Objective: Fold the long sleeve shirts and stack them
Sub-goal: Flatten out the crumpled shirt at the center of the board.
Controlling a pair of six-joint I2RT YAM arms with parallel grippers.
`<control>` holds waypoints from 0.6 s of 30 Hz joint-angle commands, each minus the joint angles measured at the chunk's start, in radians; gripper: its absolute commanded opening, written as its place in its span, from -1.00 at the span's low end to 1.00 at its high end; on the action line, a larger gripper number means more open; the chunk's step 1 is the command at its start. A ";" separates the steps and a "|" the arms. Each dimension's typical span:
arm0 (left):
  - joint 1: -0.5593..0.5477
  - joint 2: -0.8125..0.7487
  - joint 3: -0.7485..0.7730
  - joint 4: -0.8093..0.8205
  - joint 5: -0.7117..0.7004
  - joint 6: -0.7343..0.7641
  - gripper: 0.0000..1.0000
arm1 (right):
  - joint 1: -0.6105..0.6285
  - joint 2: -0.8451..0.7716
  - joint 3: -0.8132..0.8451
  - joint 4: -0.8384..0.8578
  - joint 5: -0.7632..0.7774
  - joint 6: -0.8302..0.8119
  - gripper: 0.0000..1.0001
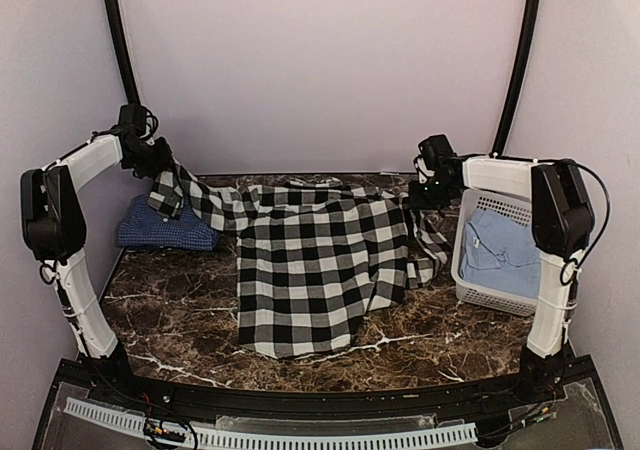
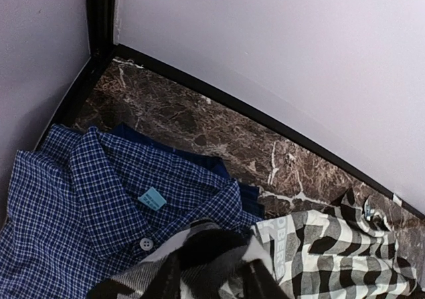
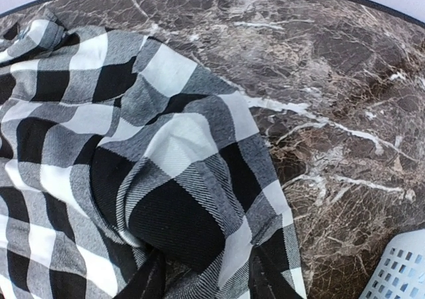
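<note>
Black-and-white checked shirt (image 1: pixel 310 270) (image 1: pixel 166 198) sags between left pincer and right pincer (image 1: pixel 426 194), both opening at it. Dark blue shirt (image 1: pixel 150 232) lies folded.

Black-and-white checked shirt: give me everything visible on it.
The checked shirt is woven cloth in large black-and-white checks, with a white printed label showing at its left end. It lies spread on the dark marble table, hem toward the arm bases, far edge rumpled. Both far corners are lifted: the left gripper and right gripper are each opening at bunched cloth. Its left end hangs over the blue shirt; a sleeve drops beside the white basket.
</note>
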 commanded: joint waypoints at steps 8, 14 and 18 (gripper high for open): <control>-0.102 -0.173 -0.126 -0.018 0.050 0.027 0.40 | 0.102 -0.135 -0.094 0.008 -0.018 0.005 0.20; -0.222 -0.364 -0.423 0.041 0.061 -0.040 0.45 | 0.176 -0.234 -0.202 0.017 -0.026 0.031 0.20; -0.316 -0.514 -0.619 0.070 0.105 -0.114 0.39 | 0.246 -0.310 -0.287 0.023 -0.036 0.045 0.20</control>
